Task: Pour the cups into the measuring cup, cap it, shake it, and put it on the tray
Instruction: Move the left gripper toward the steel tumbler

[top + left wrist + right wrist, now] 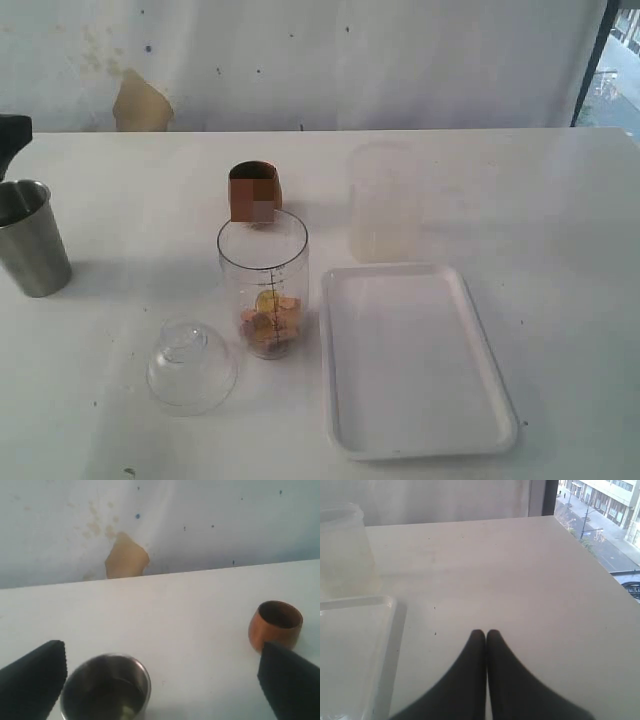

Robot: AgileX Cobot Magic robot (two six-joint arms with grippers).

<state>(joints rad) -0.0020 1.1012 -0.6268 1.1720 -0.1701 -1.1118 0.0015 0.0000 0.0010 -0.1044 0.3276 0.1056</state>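
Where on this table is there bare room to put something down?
Bare table lies right of the tray and frosted cup, and between the steel tumbler and measuring cup. Crowded: the measuring cup, hemmed by lid, wooden cup and tray.

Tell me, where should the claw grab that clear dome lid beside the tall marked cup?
Probably its small round neck, coming straight down from above: the cap seems to sit rim-down, and the smooth dome walls would likely slip from a pinch.

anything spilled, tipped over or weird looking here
Nothing spilled or tipped: the steel tumbler, wooden cup and measuring cup stand upright. The only oddity is a tan patch on the white backdrop.
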